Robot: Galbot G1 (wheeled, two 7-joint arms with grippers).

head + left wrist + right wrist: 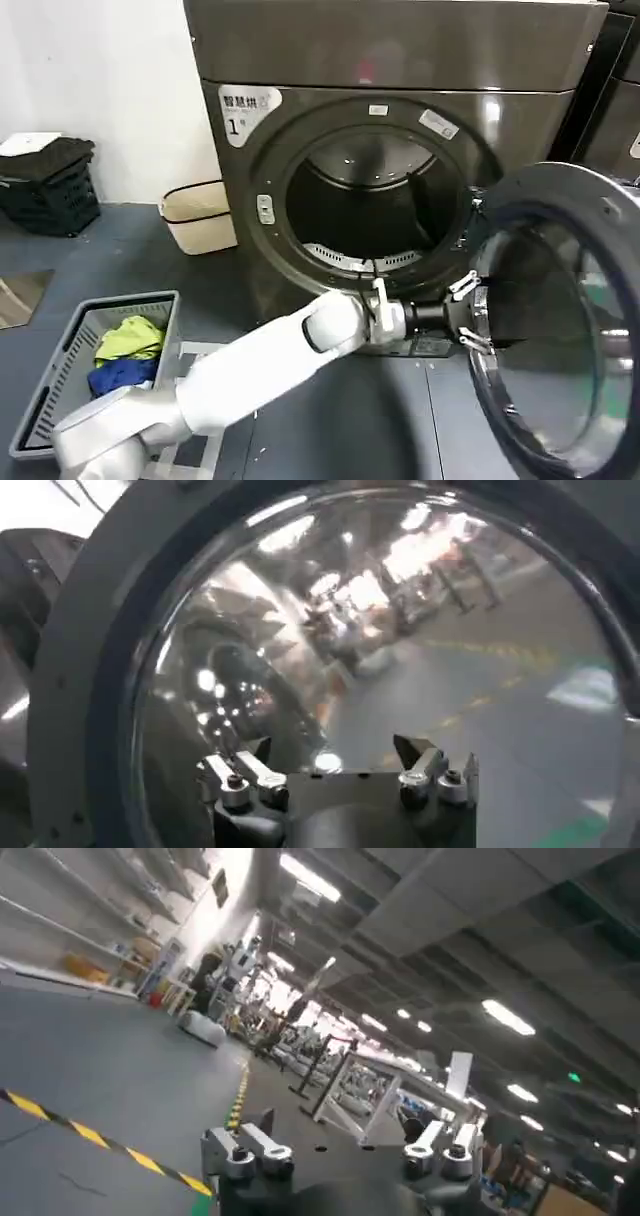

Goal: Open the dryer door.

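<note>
Dryer (400, 60), grey-brown, labelled "1" on a sticker at its upper left corner; the top edge is cut off by the head view and the lower right flank is hidden by the open door. Drum opening (375, 205) is exposed, round and dark, with perforated metal seen at its lower rim. Dryer door (560, 320) is swung wide open at 3 to 4 o'clock of the opening, hinged on the right side, its inner face and domed glass turned toward the camera; its lower and right portions are cut off by the frame. Left gripper (470, 312) is carried on a white arm extended from 7 o'clock, placed at the door's inner edge near 9 o'clock of the ring; whether it touches the ring is hard to make out. In the left wrist view the left gripper's fingers (245, 780) are seen spread apart with nothing between them, just before the door glass (400, 660), whose reflections obscure what lies behind it. Right gripper (340, 1148) is seen in its own wrist view with fingers parted and nothing held, aimed into the room away from the machine. Laundry basket (60, 350), grey, lies at 8 o'clock on the floor with yellow-green and blue clothes (125, 350) inside; its near corner is hidden by the arm. A beige bin (200, 215) stands at 9 o'clock beside the dryer, and a black crate (50, 190) farther left.
</note>
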